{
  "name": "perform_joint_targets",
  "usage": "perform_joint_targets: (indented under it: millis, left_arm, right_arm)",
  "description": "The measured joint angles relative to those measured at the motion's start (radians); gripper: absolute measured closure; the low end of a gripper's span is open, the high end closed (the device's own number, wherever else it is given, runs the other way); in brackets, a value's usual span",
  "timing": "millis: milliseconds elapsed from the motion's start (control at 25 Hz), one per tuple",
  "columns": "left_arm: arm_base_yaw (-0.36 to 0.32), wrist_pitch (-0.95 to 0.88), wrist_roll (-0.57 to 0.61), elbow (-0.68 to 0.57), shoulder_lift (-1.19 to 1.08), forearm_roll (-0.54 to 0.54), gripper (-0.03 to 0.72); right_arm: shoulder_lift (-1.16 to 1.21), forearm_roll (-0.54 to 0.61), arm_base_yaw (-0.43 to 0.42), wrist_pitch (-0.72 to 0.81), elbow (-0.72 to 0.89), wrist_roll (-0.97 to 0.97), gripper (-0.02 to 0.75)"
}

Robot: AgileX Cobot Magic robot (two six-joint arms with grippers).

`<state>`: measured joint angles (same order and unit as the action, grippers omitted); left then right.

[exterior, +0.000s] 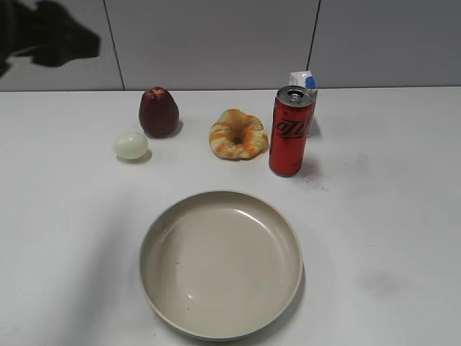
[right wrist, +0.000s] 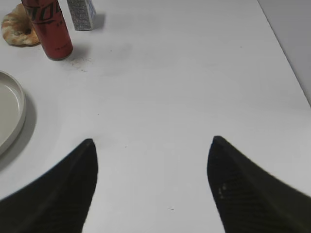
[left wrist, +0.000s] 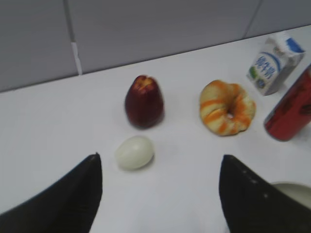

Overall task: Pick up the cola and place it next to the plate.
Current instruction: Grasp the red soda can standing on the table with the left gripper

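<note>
Upright toward the far edge of the white surface [exterior: 403, 216], right of its middle, stands the tall slim red cola can [exterior: 290, 132] with black lettering and a silver pull-tab top, untouched and free of any grip. Just behind it, nearly touching, is a small white-and-blue carton [exterior: 305, 81], and just to its left lies a ring-shaped orange-and-cream pastry [exterior: 238, 134]; further left are a dark red pear-shaped fruit [exterior: 158, 112] and a pale egg-like ball [exterior: 130, 145]. The large round beige plate [exterior: 155, 238] sits near the front edge, well apart from the can, with bare surface on both its sides. Neither tool holds anything: the left tool [left wrist: 160, 194] is spread wide, pointing toward the egg-like ball, the right tool [right wrist: 151, 184] spread wide over bare surface toward the right edge. Probably the left one suits the pick, since it is already moving, though the carton crowds the back.
</note>
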<state>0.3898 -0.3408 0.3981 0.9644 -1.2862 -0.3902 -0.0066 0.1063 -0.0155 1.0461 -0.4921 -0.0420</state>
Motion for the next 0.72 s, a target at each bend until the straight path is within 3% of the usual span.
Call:
perform_joint_targets:
  millis: [160,320,560,720]
  left_arm:
    - [0.133,-0.062,0.001,0.251,-0.205,0.004,0.034]
    - [0.221,-0.253,0.001,0.529,-0.419,0.0,0.026]
    - [0.298,-0.448,0.001,0.897,-0.686,-0.003,0.026]
    - [0.327,-0.476,0.001,1.011,-0.805,-0.003,0.026]
  right_arm:
    - [0.0,0.0,0.0,0.0,0.0,0.0,0.202]
    - [0.0,0.0,0.0,0.0,0.0,0.0,0.202]
    - [0.0,0.0,0.0,0.0,0.0,0.0,0.202]
    - [0.0,0.0,0.0,0.0,0.0,0.0,0.202]
